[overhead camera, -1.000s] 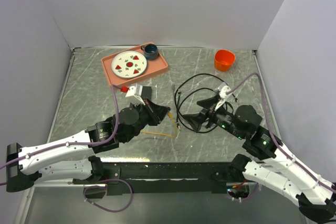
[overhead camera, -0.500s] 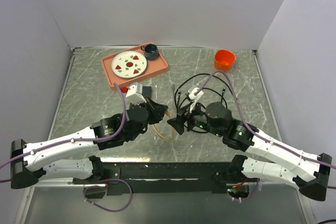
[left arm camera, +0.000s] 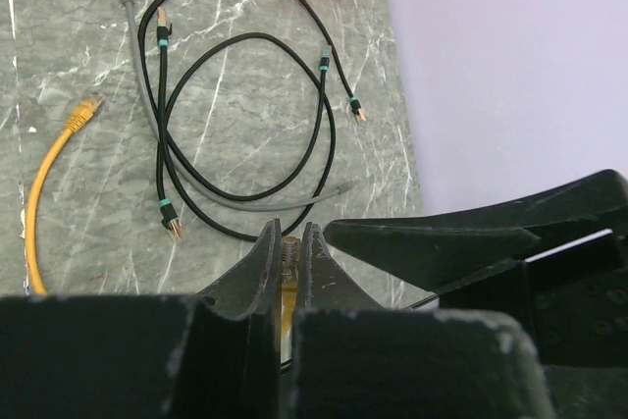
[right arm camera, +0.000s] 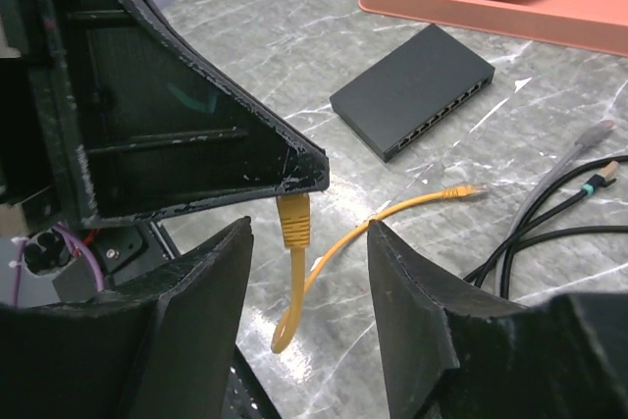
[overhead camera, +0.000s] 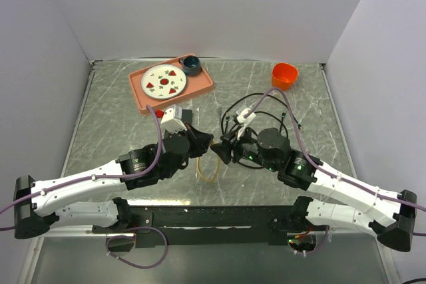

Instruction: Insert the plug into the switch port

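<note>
My left gripper point(left arm camera: 290, 235) is shut on the plug point(right arm camera: 294, 219) at one end of a short yellow cable point(overhead camera: 210, 171). The plug's cable end points down from its fingers and the cable hangs in a loop to the table. My right gripper point(right arm camera: 311, 231) stands open on either side of that plug, its fingers point(right arm camera: 211, 282) apart from it. In the top view both grippers meet at the table's middle point(overhead camera: 216, 148). The switch point(right arm camera: 412, 90), a flat black box with a row of sockets, lies beyond on the table. The cable's other plug point(right arm camera: 461, 190) rests near it.
Coiled black cables point(left arm camera: 245, 95) and a grey cable point(left arm camera: 137, 46) lie to the right of the grippers. An orange cup point(overhead camera: 284, 75) stands at the back right. A pink tray point(overhead camera: 202, 88) with a plate and a blue cup sits at the back left.
My right arm has swung left to the left gripper and its jaws have narrowed around the plug. The left gripper has kept hold of the plug and shifted slightly right.
</note>
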Available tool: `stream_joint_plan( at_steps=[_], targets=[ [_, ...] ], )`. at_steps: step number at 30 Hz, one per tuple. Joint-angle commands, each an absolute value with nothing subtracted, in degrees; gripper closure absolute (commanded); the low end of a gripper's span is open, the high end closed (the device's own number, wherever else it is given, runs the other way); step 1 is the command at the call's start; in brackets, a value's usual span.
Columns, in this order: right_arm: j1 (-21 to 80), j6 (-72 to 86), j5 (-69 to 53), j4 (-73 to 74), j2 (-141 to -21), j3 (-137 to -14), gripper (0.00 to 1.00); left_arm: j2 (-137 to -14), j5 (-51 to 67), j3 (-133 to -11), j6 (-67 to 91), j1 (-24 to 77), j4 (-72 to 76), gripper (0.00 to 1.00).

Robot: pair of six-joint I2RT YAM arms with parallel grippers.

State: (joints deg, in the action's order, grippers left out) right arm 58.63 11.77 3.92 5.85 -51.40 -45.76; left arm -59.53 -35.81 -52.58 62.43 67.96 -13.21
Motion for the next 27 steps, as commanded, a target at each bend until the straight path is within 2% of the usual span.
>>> stream_joint_plan(
  at_steps=[1, 4, 7, 8, 10, 11, 13, 14, 15, 16, 18, 19, 20, 21, 27],
  targets=[
    [58.97, 12.04, 3.78, 2.37, -53.08, -48.43, 0.43, -59.59, -35.16, -54.67, 62.4, 68.12, -11.69, 0.99],
    [58.89, 11.87, 3.25, 2.2, -53.7, -48.43, 0.5, -59.24, -35.42, -54.58, 62.32, 68.2, -11.69, 0.99],
    [58.89, 11.95, 3.34, 1.85, -53.96, -48.34, 0.61, -58.98, -35.6, -54.41, 62.14, 68.12, -11.52, 0.99],
    [58.97, 12.13, 3.6, 1.93, -54.14, -48.25, 0.72, -58.89, -35.6, -54.32, 62.23, 68.12, -11.25, 0.99],
    [58.89, 12.13, 4.04, 1.67, -54.32, -48.16, 0.86, -58.8, -35.6, -54.23, 62.14, 68.12, -11.16, 0.99],
    [58.89, 12.04, 4.13, 1.5, -54.32, -47.99, 0.97, -58.8, -35.6, -54.32, 62.14, 68.12, -11.42, 0.99],
    [58.89, 11.69, 4.31, 1.23, -54.23, -47.73, 1.0, -58.89, -35.42, -54.4, 61.7, 68.12, -11.43, 0.99],
    [58.89, 11.43, 4.65, 1.23, -54.14, -47.72, 1.0, -58.71, -35.51, -54.32, 61.44, 68.12, -11.34, 0.95],
    [58.97, 11.34, 4.92, 1.4, -54.23, -47.64, 1.0, -58.71, -35.68, -54.23, 61.09, 68.2, -11.25, 0.86],
    [58.89, 11.08, 5.18, 1.49, -54.23, -47.55, 1.0, -58.36, -35.86, -54.05, 60.65, 68.12, -11.16, 0.56],
    [58.89, 10.02, 6.32, 2.11, -54.05, -47.46, 1.0, -57.84, -36.56, -54.23, 59.86, 66.9, -13.25, 0.27],
    [58.89, 9.67, 6.68, 2.28, -53.97, -47.37, 1.0, -56.87, -36.56, -54.23, 59.33, 66.01, -14.14, 0.08],
    [58.89, 8.8, 6.94, 2.46, -53.79, -47.11, 1.0, -56.08, -35.52, -54.05, 58.8, 64.53, -15.19, 0.02],
    [58.89, 8.27, 8.6, 2.63, -53.62, -46.85, 1.0, -55.2, -34.72, -53.53, 57.75, 60.86, -16.08, 0.01],
    [58.89, 2.47, 8.79, 6.4, -54.57, -46.14, 1.0, -47.55, -30.23, -45.97, 50.38, 44.42, -16.17, 0.03]
  ],
)
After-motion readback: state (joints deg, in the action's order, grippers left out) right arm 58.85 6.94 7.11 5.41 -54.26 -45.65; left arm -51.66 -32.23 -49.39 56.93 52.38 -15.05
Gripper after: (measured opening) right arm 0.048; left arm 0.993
